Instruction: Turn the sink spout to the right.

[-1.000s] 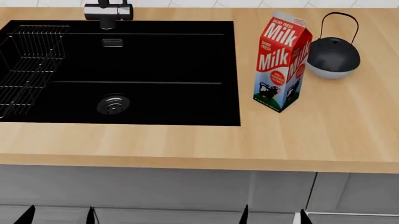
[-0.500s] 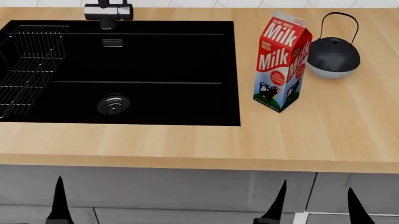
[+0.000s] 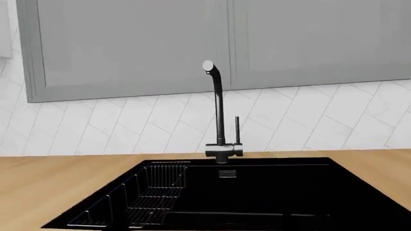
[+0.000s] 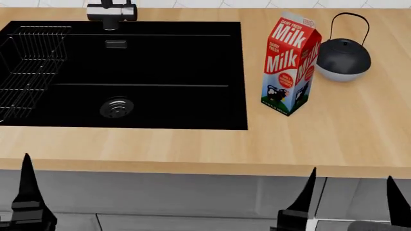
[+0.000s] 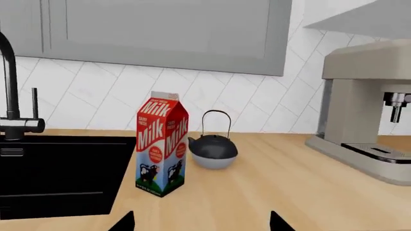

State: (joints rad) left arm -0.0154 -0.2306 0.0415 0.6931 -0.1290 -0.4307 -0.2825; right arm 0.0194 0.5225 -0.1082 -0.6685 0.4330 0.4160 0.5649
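Observation:
The sink spout (image 3: pixel 218 108) is a tall thin black tube that stands upright behind the sink (image 3: pixel 276 192), with its nozzle pointing toward the wire-rack side. In the head view only its chrome base (image 4: pixel 110 12) shows, at the sink's (image 4: pixel 167 62) far edge. The right wrist view catches part of the spout (image 5: pixel 9 82). Of my left gripper only one black finger (image 4: pixel 27 190) shows, below the counter's front edge. My right gripper (image 4: pixel 350 202) is open and empty, low in front of the counter and far from the spout.
A thin lever rod (image 3: pixel 237 130) stands beside the spout. A silvery grey wire rack (image 4: pixel 29 67) sits in the sink's left part. A milk carton (image 4: pixel 290 65) and a dark kettle (image 4: pixel 343 57) stand right of the sink. A coffee machine (image 5: pixel 366 120) is farther right.
Both grippers have risen higher into the bottom of the head view. The left finger moved left and the right fingers moved right. The spout has not moved.

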